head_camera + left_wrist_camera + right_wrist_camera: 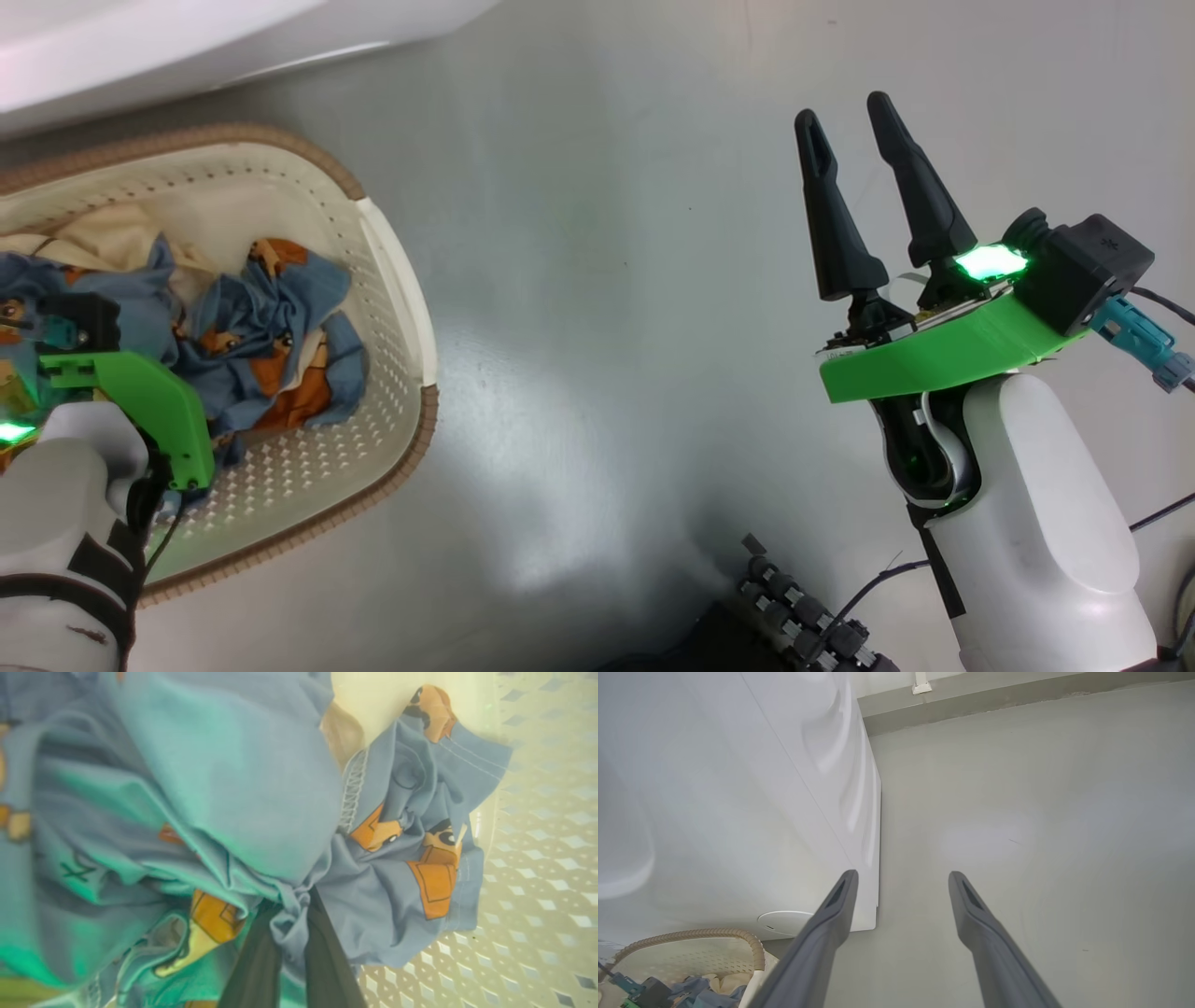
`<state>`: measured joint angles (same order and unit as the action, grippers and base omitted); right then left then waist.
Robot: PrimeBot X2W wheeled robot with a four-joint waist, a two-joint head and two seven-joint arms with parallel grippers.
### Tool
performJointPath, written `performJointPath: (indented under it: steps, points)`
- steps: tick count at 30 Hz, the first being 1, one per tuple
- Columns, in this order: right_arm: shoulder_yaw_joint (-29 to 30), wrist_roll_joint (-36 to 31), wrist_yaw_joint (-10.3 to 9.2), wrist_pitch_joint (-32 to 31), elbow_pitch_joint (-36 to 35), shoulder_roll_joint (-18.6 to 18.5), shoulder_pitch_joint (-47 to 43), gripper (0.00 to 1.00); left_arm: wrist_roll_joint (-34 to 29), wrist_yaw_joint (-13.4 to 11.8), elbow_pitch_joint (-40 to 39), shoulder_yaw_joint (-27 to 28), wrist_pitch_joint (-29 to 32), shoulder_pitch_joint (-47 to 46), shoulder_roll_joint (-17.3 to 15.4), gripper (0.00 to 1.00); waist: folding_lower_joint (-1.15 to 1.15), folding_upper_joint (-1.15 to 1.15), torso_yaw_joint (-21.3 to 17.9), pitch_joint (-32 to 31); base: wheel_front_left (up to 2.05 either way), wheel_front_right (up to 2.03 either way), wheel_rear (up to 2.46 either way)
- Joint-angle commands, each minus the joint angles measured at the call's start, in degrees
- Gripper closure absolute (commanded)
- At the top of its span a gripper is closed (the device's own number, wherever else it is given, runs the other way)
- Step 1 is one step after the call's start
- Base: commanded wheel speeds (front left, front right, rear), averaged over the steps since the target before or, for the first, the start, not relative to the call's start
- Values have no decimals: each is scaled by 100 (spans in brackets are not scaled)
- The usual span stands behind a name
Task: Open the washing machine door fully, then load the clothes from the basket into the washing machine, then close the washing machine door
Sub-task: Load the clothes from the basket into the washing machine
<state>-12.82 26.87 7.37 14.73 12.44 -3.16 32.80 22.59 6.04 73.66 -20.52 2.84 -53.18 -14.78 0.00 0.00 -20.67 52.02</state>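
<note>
clothes (210,788) pinched in left hand (295,914), wrist angled down into basket (407,308).

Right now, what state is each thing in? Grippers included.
washing machine, standing on the floor
basket, upright beside the washing machine, loaded
clothes, crumpled in the basket
left gripper, shut on a fold of the clothes
right gripper, open, empty, over the floor

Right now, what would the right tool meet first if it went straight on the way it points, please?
The open right tool would probably reach the grey floor, passing close beside the washing machine; depth is unclear.
</note>
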Motion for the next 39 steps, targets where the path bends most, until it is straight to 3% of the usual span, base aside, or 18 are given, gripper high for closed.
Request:
performJointPath:
  steps: [1, 16, 39]
  points:
    - [-48, 18, 12, 27, -106, 28, -117, 0, 76, 41, -14, 79, -112, 56, -104, 100, 0, 0, 42, -59, 0, 0, 0]
    - [98, -131, 12, 27, 25, 28, -236, 0, 175, 141, -164, -303, -910, 468, 194, 100, 0, 0, 374, -1012, 0, 0, 0]
    - [226, -198, 12, 27, 557, -296, -1021, 0, 2026, 145, -2127, -895, -1742, 1903, 417, 100, 0, 0, 1266, -3276, 0, 0, 0]
